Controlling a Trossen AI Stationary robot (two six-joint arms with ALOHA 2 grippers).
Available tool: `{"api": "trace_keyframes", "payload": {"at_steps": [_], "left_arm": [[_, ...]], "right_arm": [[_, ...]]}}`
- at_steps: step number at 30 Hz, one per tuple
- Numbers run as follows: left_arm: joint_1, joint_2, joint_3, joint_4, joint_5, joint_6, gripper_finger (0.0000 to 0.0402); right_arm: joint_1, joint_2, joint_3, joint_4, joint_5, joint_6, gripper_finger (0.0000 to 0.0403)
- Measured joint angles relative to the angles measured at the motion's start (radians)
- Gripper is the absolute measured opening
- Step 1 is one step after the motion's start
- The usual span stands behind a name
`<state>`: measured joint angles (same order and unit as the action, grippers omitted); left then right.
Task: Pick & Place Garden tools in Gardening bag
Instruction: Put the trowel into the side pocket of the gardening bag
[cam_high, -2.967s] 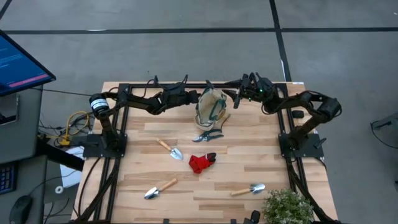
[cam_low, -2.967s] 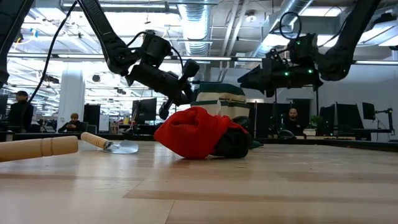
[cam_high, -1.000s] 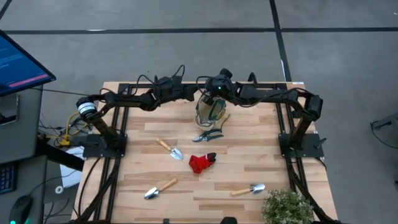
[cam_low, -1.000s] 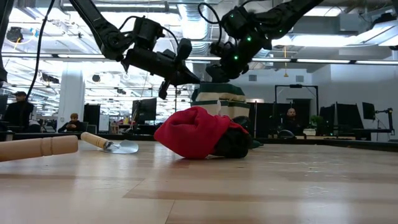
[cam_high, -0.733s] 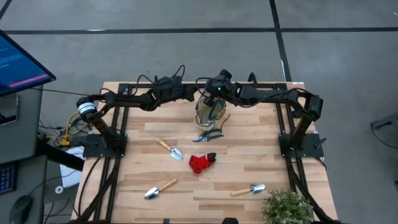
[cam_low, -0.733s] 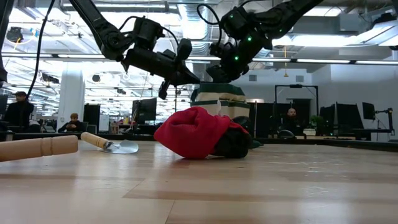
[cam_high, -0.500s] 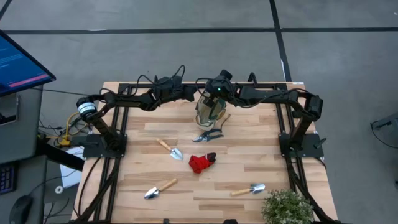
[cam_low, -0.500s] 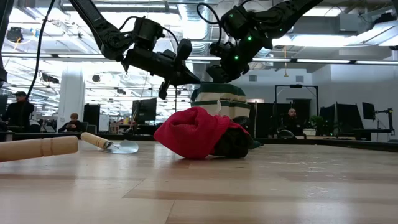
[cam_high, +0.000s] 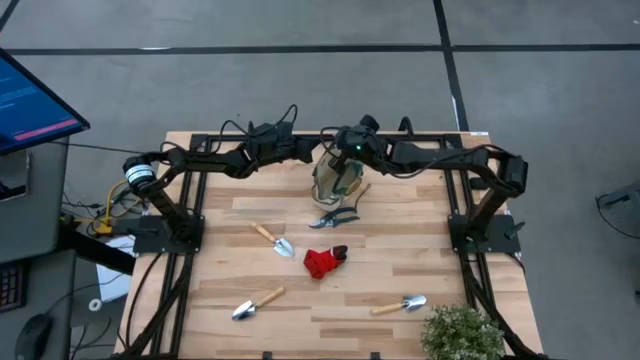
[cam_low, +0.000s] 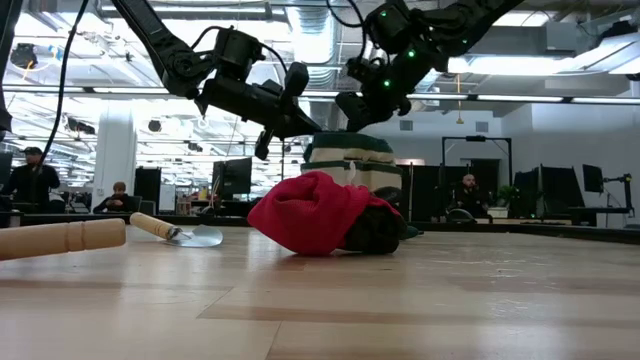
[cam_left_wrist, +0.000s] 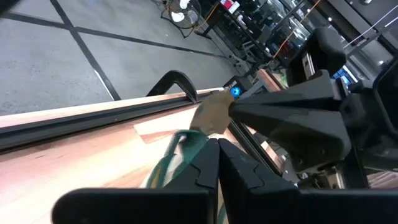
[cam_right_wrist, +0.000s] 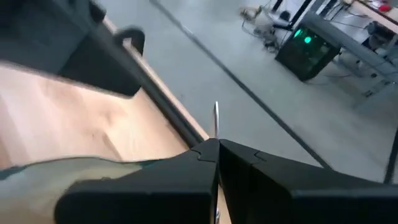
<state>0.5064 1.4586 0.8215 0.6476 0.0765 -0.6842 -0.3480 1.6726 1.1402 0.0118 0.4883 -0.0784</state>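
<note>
The beige gardening bag (cam_high: 340, 180) with green trim stands upright at the table's far middle. My left gripper (cam_high: 317, 153) is shut at the left of its rim and my right gripper (cam_high: 343, 152) is shut at the rim's far side. Teal-handled pruning shears (cam_high: 335, 217) lie just in front of the bag. A red-and-black glove (cam_high: 324, 261) lies at mid-table. Three wooden-handled trowels (cam_high: 272, 240) (cam_high: 256, 303) (cam_high: 400, 304) lie flat nearer the front. My left gripper is shut on nothing just by the left of the bag's mouth, coming level from the table's left. The bag stands on the table below it. My right gripper is shut at the bag's beige, green-edged rim (cam_right_wrist: 124, 165), coming from the right and slanting down. Its own fingers hide the place of contact.
A leafy potted plant (cam_high: 463, 333) stands at the near right corner. The arms' black frames (cam_high: 180, 230) (cam_high: 485, 235) stand at both sides of the table. People sit in the room beyond the table in the low view.
My right gripper has gone a little up and toward the table's middle at the bag's rim. My left gripper has gone up. The bag stays standing where it was.
</note>
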Motion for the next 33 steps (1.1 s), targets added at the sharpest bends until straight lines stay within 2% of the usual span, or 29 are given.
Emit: {"api": "trace_keyframes", "payload": {"at_steps": [4,11,16,22,26,33], "left_arm": [[0.0,0.0,0.0,0.0,0.0,0.0,0.0007],[0.0,0.0,0.0,0.0,0.0,0.0,0.0005],[0.0,0.0,0.0,0.0,0.0,0.0,0.0006],[0.0,0.0,0.0,0.0,0.0,0.0,0.0005],[0.0,0.0,0.0,0.0,0.0,0.0,0.0005],[0.0,0.0,0.0,0.0,0.0,-0.001,0.0004]], "right_arm": [[0.005,-0.058,-0.11,0.107,0.017,0.067,0.0],[0.03,-0.175,-0.26,0.263,0.107,0.072,0.0],[0.049,-0.231,-0.346,0.358,0.125,0.072,0.0],[0.081,-0.242,-0.406,0.424,0.166,0.076,0.0],[0.095,-0.228,-0.451,0.547,0.172,0.072,0.0],[0.145,-0.228,-0.536,0.727,0.251,0.007,0.0]]}}
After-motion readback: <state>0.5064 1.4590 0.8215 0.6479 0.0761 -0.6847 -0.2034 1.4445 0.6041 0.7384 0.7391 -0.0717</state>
